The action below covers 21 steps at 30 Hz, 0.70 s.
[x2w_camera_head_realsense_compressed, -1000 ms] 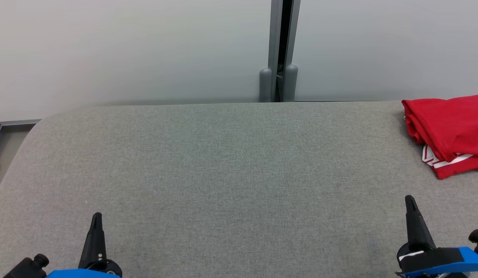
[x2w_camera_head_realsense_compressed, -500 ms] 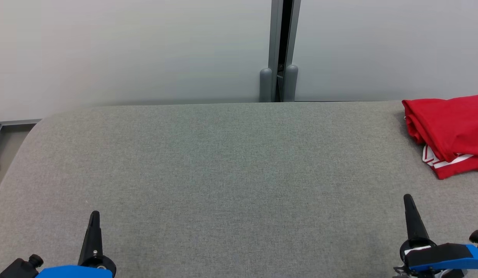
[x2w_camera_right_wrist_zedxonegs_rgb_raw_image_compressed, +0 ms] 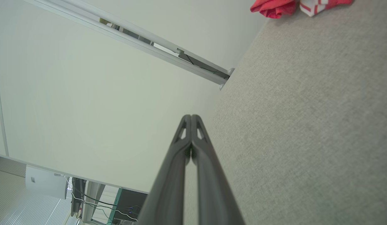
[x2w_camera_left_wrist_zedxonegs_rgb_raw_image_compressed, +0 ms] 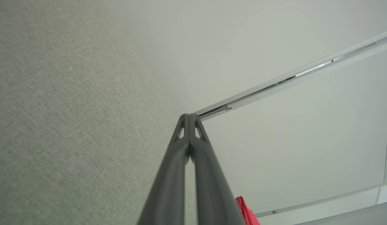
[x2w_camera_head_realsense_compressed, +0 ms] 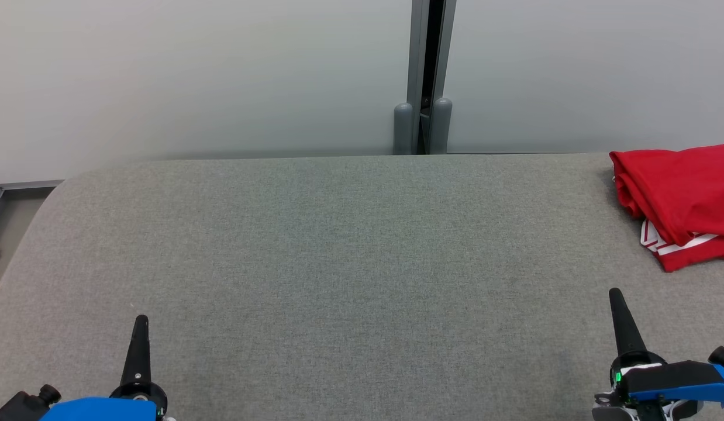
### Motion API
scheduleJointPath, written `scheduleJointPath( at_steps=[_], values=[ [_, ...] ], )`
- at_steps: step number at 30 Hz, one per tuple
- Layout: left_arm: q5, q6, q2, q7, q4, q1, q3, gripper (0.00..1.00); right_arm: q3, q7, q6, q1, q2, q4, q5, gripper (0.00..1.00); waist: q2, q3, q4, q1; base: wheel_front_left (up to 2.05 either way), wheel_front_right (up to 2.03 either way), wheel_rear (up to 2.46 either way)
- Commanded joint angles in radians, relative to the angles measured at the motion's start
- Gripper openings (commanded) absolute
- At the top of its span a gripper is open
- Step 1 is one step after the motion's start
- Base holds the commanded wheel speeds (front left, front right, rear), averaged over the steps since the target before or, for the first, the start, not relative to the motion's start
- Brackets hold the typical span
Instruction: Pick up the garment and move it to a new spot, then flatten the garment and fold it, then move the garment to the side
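Observation:
The garment is red with white stripes and lies folded at the far right of the grey fabric table, cut off by the head view's right edge. Its edge also shows in the right wrist view as the garment and in the left wrist view as a red sliver, the garment. My left gripper stands at the lower left, shut and empty, well away from it. My right gripper is at the lower right, shut and empty, a short way in front of the garment. Both wrist views show closed fingertips: left gripper, right gripper.
Pale wall panels rise behind the table, with a dark vertical gap and grey posts at the back middle. The table's left corner is rounded, with floor beyond it. Bare grey surface spreads between the grippers.
Both grippers have turned a little, barely moving from their places. The garment has not moved.

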Motion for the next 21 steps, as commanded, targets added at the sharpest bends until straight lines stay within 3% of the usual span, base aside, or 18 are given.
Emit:
scheduleJointPath(
  at_steps=[1, 21],
  values=[
    [-0.027, -0.005, 0.007, 0.009, -0.003, -0.025, 0.008, 0.0, -0.003, 0.006, 0.0, -0.021, 0.001, -0.001, 0.032, 0.0, 0.0, 0.0, 0.0, 0.0, 0.0, 0.0, 0.0],
    [-0.209, -0.012, 0.008, 0.055, 0.017, -0.045, 0.023, 0.0, -0.006, 0.037, 0.0, -0.049, 0.002, 0.034, 0.228, 0.0, 0.0, 0.0, 0.002, 0.0, 0.0, 0.0, 0.0]
  ],
)
